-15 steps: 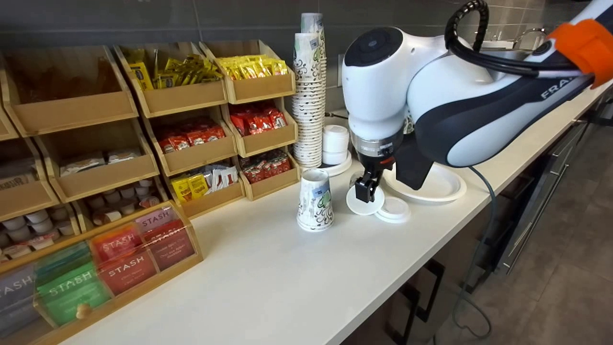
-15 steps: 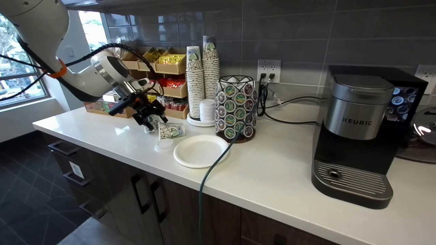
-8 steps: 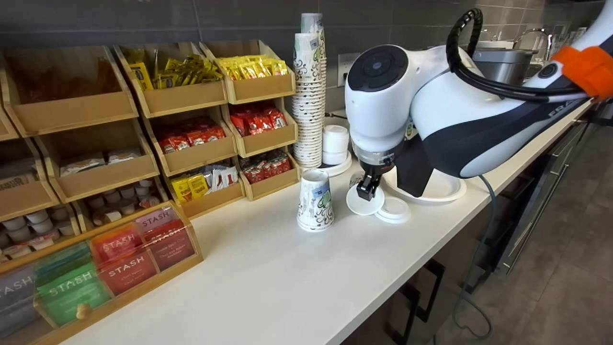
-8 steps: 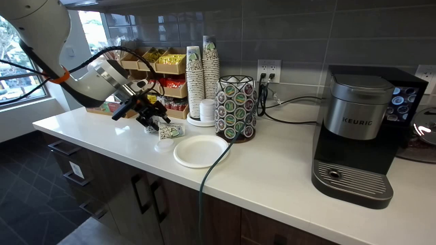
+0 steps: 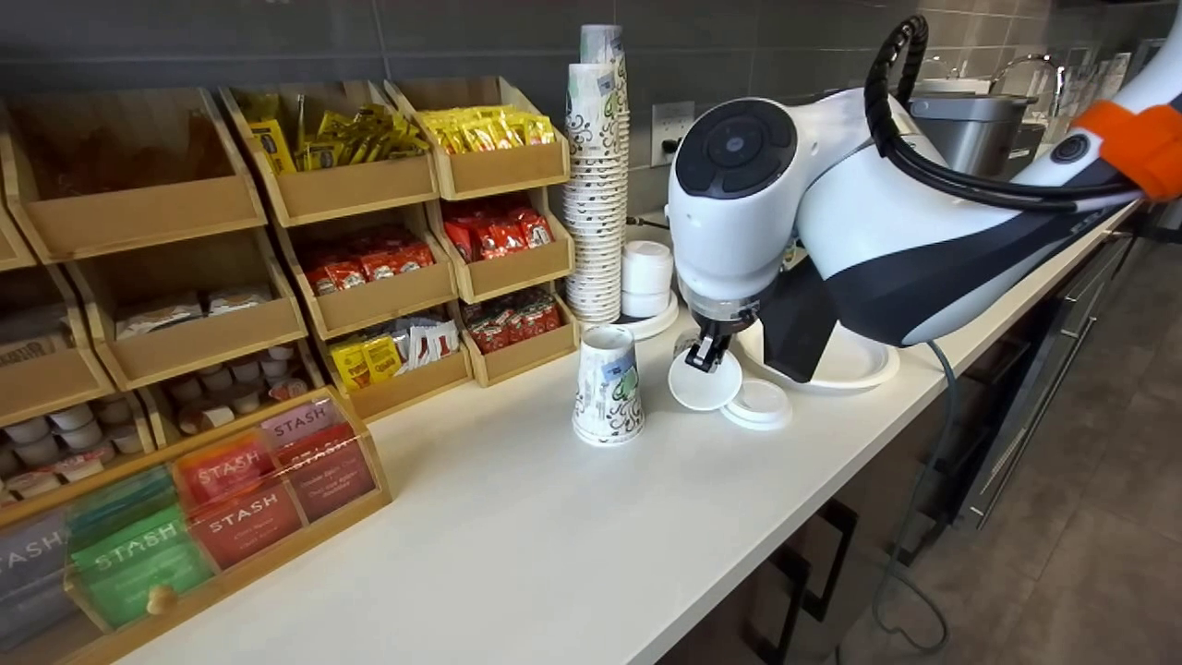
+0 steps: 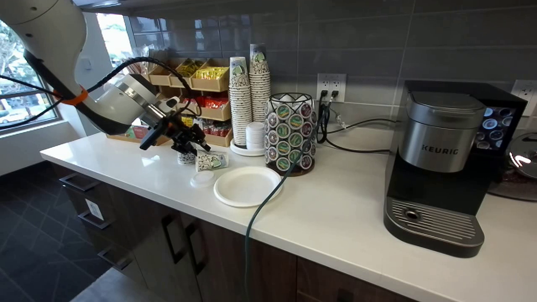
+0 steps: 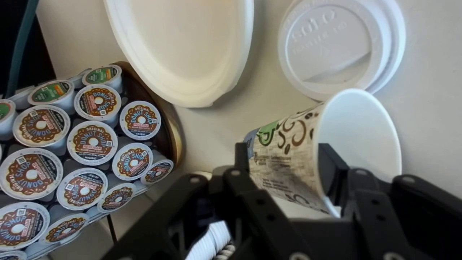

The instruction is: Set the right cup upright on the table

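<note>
The right cup (image 5: 705,386) lies on its side on the table (image 5: 480,554), its white mouth facing the camera in an exterior view. Its printed wall (image 7: 281,155) and open mouth show in the wrist view. My gripper (image 7: 285,159) straddles the rim: a finger at the mouth (image 7: 332,166) seems to reach inside, while the opposite finger (image 7: 242,155) is outside near the base end. The fingers stand apart, partly drawn in, and the wall looks unsqueezed. Contact is hard to judge. From above, the gripper (image 6: 199,149) comes down at a slant onto the cup (image 6: 214,162).
A similar cup (image 5: 609,397) stands upside down beside it. White lids (image 7: 328,43) and a plate (image 7: 173,47) lie close by. Behind are tall cup stacks (image 6: 240,109), a lid stack (image 6: 255,135) and a coffee-pod rack (image 6: 293,134). Wooden packet bins (image 5: 499,171) line the wall.
My fingers have drawn closer together over the last second, and the gripper has shifted slightly toward the cup. The lying cup has moved only a tiny bit.
</note>
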You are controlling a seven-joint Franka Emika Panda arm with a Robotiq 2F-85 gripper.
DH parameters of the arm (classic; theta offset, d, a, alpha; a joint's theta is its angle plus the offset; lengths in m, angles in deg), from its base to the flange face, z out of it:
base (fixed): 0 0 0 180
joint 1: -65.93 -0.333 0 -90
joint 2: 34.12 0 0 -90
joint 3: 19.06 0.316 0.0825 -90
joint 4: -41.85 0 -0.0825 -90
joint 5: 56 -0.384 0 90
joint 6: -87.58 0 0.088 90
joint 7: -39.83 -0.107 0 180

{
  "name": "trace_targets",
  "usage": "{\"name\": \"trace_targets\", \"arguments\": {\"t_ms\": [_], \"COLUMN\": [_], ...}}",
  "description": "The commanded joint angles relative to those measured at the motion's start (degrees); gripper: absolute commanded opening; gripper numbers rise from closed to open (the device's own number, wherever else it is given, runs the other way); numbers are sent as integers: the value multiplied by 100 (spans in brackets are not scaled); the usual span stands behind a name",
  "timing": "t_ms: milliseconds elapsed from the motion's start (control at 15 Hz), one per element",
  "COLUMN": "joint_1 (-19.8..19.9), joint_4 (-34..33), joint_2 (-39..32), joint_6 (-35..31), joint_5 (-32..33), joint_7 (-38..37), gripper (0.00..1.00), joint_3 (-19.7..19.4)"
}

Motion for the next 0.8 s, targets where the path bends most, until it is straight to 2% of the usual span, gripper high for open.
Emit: {"name": "trace_targets", "arguments": {"t_ms": [0,267,400,533,733], "joint_1": [42,77,76,81,121], "joint_4": [142,191,229,278,379], "joint_2": [20,61,110,203,420], "joint_6": [-208,-344,-391,-351,-232], "joint_5": [266,236,260,294,293], "joint_7": [-276,-286,-313,-354,-345], "gripper": [44,25,6,3,6], "joint_3": [37,58,41,23,6]}}
